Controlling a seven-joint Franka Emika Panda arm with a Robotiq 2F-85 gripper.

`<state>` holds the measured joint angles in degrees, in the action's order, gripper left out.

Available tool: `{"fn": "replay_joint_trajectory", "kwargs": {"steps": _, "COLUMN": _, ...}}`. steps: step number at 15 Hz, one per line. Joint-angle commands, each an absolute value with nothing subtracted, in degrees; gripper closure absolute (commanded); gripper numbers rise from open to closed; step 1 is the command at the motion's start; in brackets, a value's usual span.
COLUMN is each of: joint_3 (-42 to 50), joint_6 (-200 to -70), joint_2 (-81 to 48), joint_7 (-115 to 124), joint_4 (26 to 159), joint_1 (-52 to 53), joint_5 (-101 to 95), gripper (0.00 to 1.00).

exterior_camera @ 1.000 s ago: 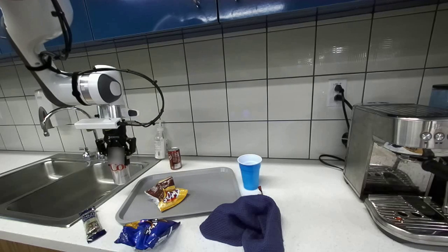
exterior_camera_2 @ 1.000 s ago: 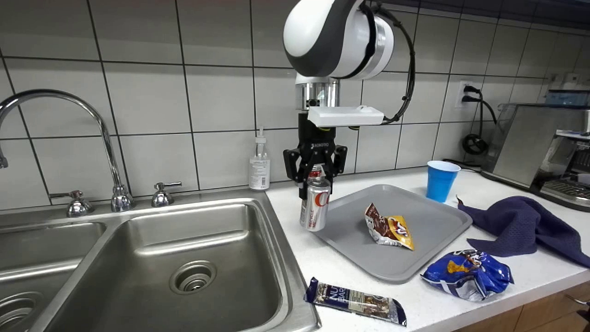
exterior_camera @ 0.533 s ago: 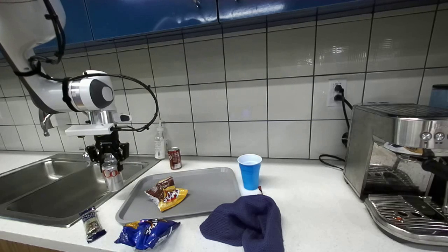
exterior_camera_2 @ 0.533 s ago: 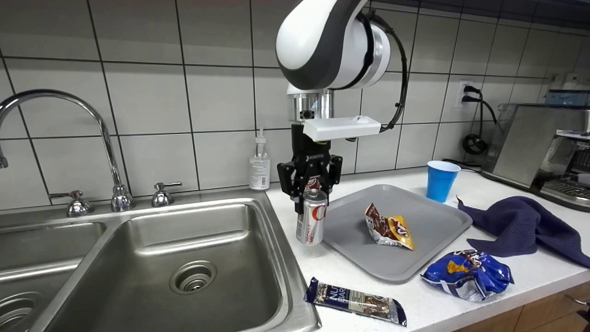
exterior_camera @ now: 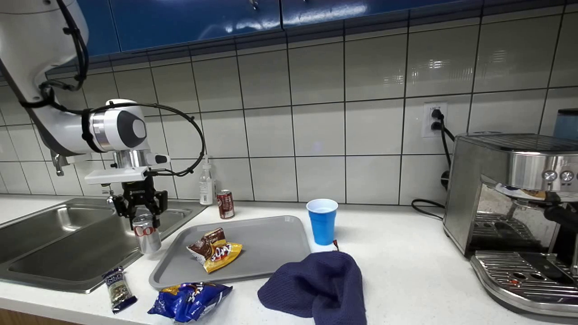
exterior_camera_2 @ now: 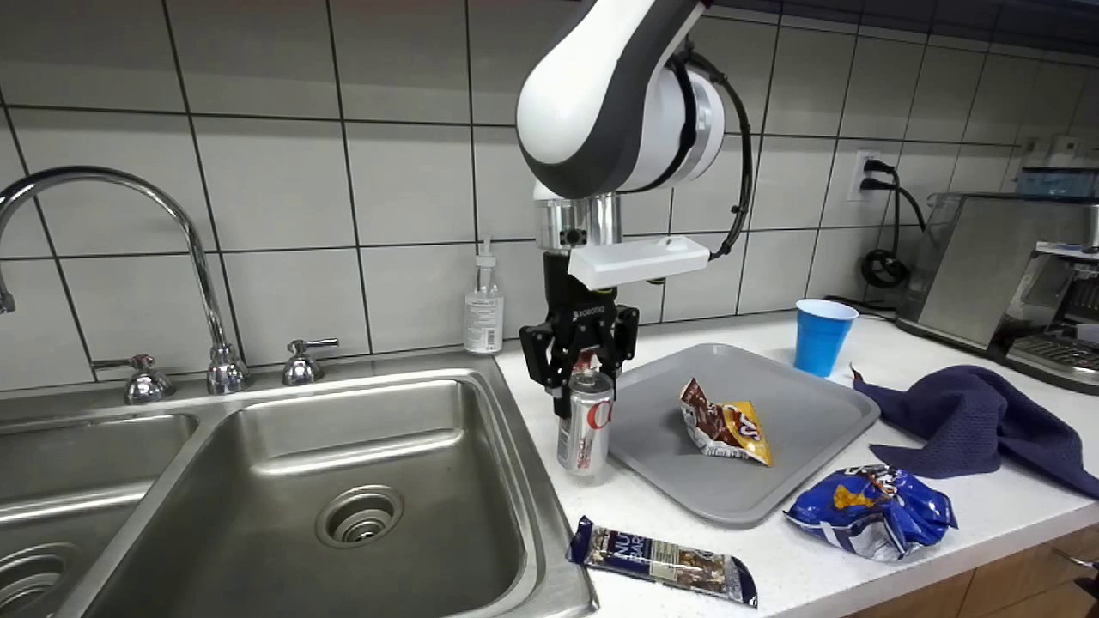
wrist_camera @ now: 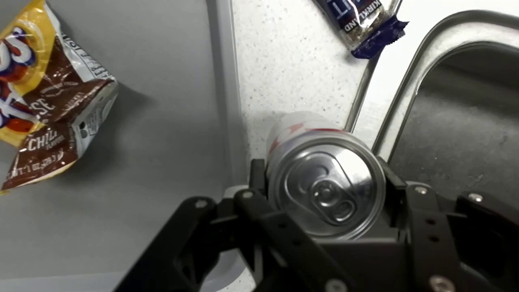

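Observation:
My gripper [exterior_camera: 145,220] points down and is shut on a silver soda can with red lettering [exterior_camera: 147,239], which stands upright between the fingers. In the wrist view the can's lid [wrist_camera: 324,186] fills the gap, with a finger against each side. In an exterior view the can [exterior_camera_2: 585,433] is over the strip of counter between the sink [exterior_camera_2: 464,549] and the grey tray [exterior_camera_2: 807,421]. Its base is close to the counter; I cannot tell whether it touches. A brown and yellow chip bag [exterior_camera_2: 725,425] lies on the tray.
A nut bar [exterior_camera_2: 661,562] and a blue chip bag [exterior_camera_2: 871,511] lie in front of the tray. A navy cloth [exterior_camera: 320,284] and blue cup [exterior_camera: 322,221] are beside it. A dark red can [exterior_camera: 225,204] and soap bottle [exterior_camera: 206,185] stand behind. A coffee machine [exterior_camera: 510,167] stands further along.
My gripper has come down with the silver can in it, closer to the counter, and shifted slightly toward the counter's front. The other things have not moved.

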<state>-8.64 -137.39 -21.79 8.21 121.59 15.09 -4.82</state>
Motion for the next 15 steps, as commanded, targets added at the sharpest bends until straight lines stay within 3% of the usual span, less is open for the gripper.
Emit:
{"fn": "replay_joint_trajectory", "kwargs": {"steps": 1, "joint_3": -8.17, "joint_6": -138.38, "joint_2": -21.90, "joint_7": 9.46, "joint_4": 121.80, "joint_1": 15.56, "joint_5": -5.81, "gripper": 0.62}}
{"fn": "replay_joint_trajectory", "kwargs": {"steps": 9, "joint_3": -7.85, "joint_6": -138.73, "joint_2": -22.12, "joint_7": 9.15, "joint_4": 122.01, "joint_1": 15.49, "joint_5": -5.87, "gripper": 0.59}}
{"fn": "replay_joint_trajectory", "kwargs": {"steps": 10, "joint_3": -7.83, "joint_6": -138.65, "joint_2": -21.94, "joint_7": 8.98, "joint_4": 122.13, "joint_1": 15.48, "joint_5": -5.97, "gripper": 0.12}}
{"fn": "replay_joint_trajectory", "kwargs": {"steps": 13, "joint_3": -8.09, "joint_6": -138.94, "joint_2": -21.08, "joint_7": 7.99, "joint_4": 122.97, "joint_1": 15.28, "joint_5": -6.01, "gripper": 0.01}}
{"fn": "replay_joint_trajectory", "kwargs": {"steps": 15, "joint_3": -8.29, "joint_6": -138.79, "joint_2": -20.65, "joint_7": 7.50, "joint_4": 123.17, "joint_1": 15.06, "joint_5": -5.66, "gripper": 0.00}}
